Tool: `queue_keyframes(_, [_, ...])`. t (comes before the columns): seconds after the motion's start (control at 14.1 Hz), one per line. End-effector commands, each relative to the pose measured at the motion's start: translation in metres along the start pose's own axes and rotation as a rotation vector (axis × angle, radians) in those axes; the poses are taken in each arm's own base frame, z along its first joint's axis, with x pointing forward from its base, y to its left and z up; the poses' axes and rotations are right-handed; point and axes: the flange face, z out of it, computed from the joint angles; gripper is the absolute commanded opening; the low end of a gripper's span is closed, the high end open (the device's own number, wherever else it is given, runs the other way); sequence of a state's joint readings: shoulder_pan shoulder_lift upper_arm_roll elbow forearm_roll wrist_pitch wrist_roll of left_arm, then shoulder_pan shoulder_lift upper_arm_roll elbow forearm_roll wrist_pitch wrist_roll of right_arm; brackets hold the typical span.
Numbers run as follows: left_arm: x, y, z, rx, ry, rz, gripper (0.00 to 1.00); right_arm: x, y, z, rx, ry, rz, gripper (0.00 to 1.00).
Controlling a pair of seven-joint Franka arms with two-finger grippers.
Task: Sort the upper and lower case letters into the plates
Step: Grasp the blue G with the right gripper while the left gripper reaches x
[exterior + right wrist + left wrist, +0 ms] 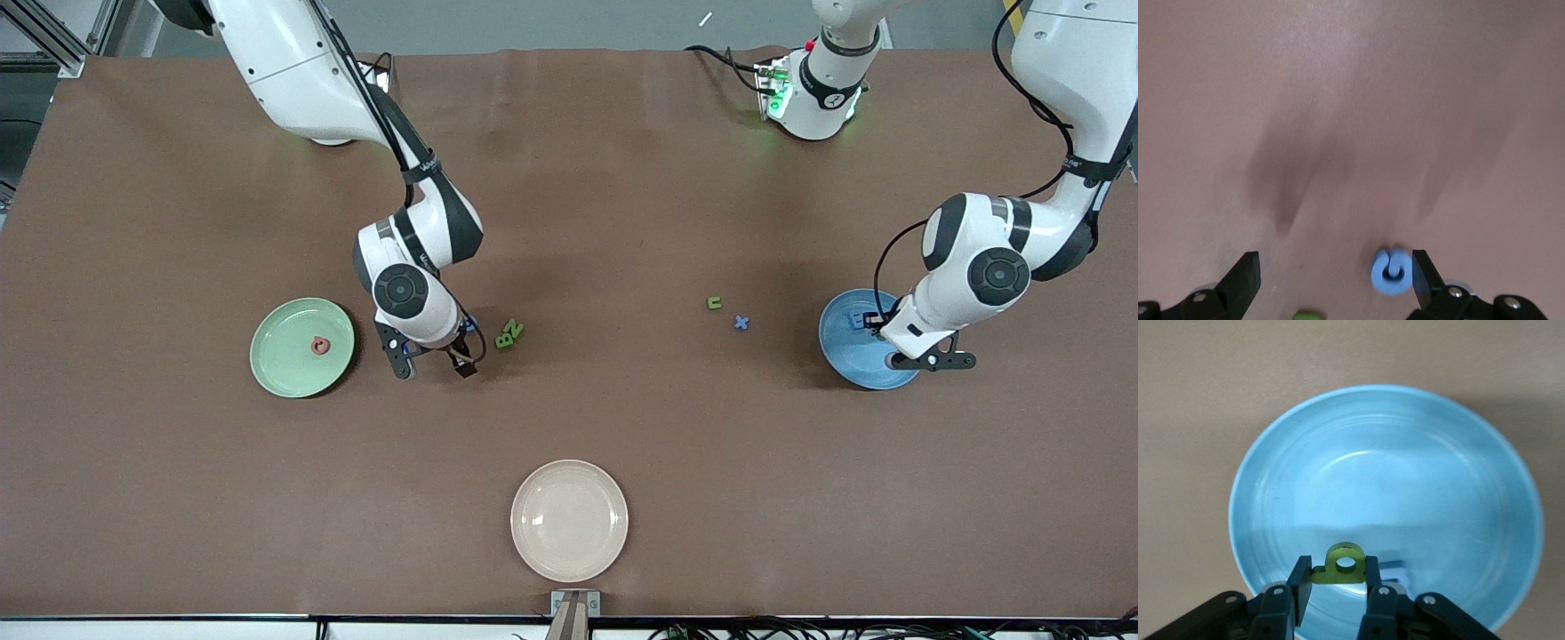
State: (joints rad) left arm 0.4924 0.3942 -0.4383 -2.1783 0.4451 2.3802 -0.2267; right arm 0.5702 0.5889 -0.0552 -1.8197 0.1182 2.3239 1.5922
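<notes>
My left gripper (1336, 570) is shut on a small green letter (1342, 564) with a round hole, held over the blue plate (1458, 453). A blue letter (1395, 572) lies in that plate. In the front view the left gripper (920, 359) hangs over the blue plate (845, 351). My right gripper (431, 357) is open, low over the table beside the mint green plate (284, 364), which holds a pinkish red letter (319, 346). A round blue letter (1391, 271) lies between its fingers, close to one fingertip (1421, 270). Two green letters (509, 334) lie next to it.
A green letter (714, 303) and a blue letter (741, 323) lie on the brown table between the two plates. A cream-white plate (569, 520) stands nearest the front camera, mid-table. A green piece (1307, 313) shows at the edge of the right wrist view.
</notes>
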Motion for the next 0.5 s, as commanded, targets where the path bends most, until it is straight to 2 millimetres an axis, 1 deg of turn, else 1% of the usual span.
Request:
queue_keyframes(0.0, [-0.005,-0.004,0.014,0.006,0.016,0.041,0.24,0.002,0.03,-0.026,-0.005,0.006,0.036,1.0])
queue_keyframes(0.07, [-0.008,-0.005,0.021,0.007,0.008,0.05,0.24,0.003,0.04,-0.03,-0.016,0.005,0.049,1.0])
queue_keyframes(0.14, [-0.009,-0.007,0.024,0.015,0.004,0.058,0.25,0.008,0.048,-0.023,-0.046,0.013,0.053,1.0])
queue_keyframes(0.21, [-0.01,-0.006,0.028,0.016,-0.002,0.066,0.25,0.015,0.05,-0.015,-0.059,0.033,0.036,1.0])
queue_keyframes(0.28, [-0.009,-0.007,0.029,0.016,-0.003,0.067,0.25,0.012,0.051,-0.002,-0.065,0.06,0.008,1.0])
queue_keyframes(0.42, [-0.009,-0.009,0.03,0.015,-0.003,0.064,0.27,0.01,0.048,0.005,-0.036,0.062,0.002,1.0])
